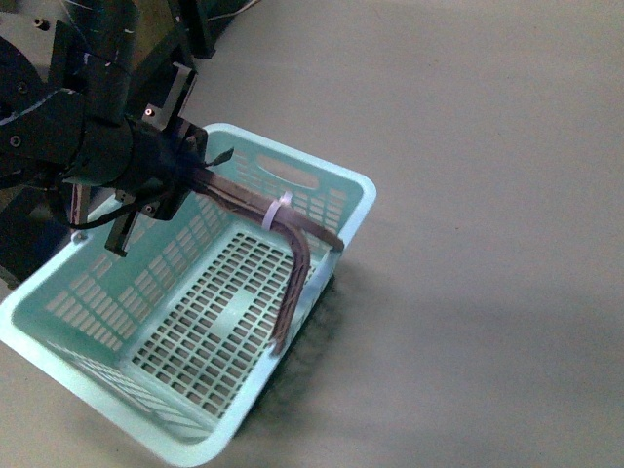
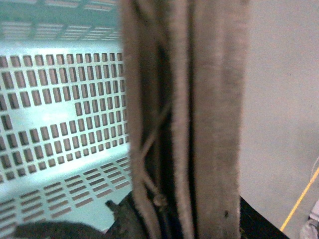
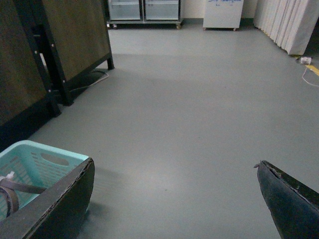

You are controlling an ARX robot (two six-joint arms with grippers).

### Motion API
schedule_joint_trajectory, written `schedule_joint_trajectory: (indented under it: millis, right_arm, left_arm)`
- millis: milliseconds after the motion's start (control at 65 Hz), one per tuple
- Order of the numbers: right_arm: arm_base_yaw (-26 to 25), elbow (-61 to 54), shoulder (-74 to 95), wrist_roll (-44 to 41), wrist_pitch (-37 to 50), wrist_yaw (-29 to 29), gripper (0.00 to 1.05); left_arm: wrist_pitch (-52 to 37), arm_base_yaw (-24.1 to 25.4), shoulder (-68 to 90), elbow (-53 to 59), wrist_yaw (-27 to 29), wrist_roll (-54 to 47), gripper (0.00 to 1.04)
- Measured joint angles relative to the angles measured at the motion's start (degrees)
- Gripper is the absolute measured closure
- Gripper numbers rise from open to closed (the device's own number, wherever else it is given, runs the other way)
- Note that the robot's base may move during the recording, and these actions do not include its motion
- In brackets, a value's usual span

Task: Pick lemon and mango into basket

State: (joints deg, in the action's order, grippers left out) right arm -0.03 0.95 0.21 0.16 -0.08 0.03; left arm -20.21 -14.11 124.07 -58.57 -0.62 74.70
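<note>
I've got L gripper [image 1: 185,180] clamped on the brown handles [image 1: 292,244], zip tie [image 1: 276,210] just past it. The basket [image 1: 88,297] is front-left of me, looks tilted over grey floor [image 1: 487,195]. R gripper [image 3: 174,167] is wide open, holding nothing.

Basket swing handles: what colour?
Brown; the basket handles are bound by a white zip tie. Front view shows it best.

Left end effector [image 1: 193,177] clamps brown handles [image 1: 292,239] of the teal basket [image 1: 357,187].
</note>
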Motion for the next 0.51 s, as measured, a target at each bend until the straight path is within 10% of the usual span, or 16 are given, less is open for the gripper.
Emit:
schedule_joint_trajectory:
  millis: [507]
  right_arm:
    - [0.0,0.0,0.0,0.0,0.0,0.0,0.09]
  left_arm:
    - [14.8,9.1,-47.1,16.2,-8.6,5.7,0.89]
